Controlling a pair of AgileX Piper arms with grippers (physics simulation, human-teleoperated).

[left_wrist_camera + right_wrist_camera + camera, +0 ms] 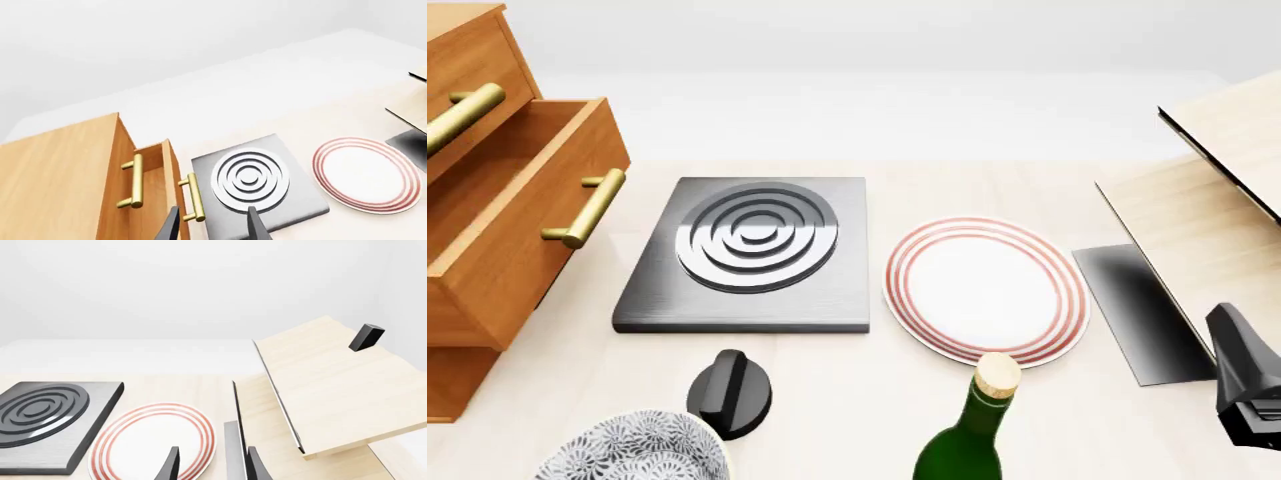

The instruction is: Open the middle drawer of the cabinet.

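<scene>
Nearest the front-view camera, at the bottom edge: a patterned bowl, a black knob-shaped piece just beside it, and a green bottle with cork stopper. Cut off at the lower right edge: a dark part of the right arm.

Right gripper: jaws parted with an empty gap, gripping nothing, touching nothing, above the rim of the red-ringed plate and the dark strip beside it.

Left gripper: jaws parted, empty, hovering near the brass handle of the middle drawer. No contact visible with the handle.

Mid-surface: grey burner slab with concentric rings, just beside the plate, the two apart by a narrow strip of bare surface. Bare surface also between the slab and the near-edge items.

Left edge: cabinet, orange-brown wood grain. Middle drawer pulled out, projecting well forward of the cabinet face, open top visible, front panel close to the slab's left edge. Top drawer handle further back, that front flush with the cabinet.

Right edge: pale wood box with black edge, tilted panels overhanging the surface; a small dark block on its upper panel.

Far side: bare surface up to a pale wall.
</scene>
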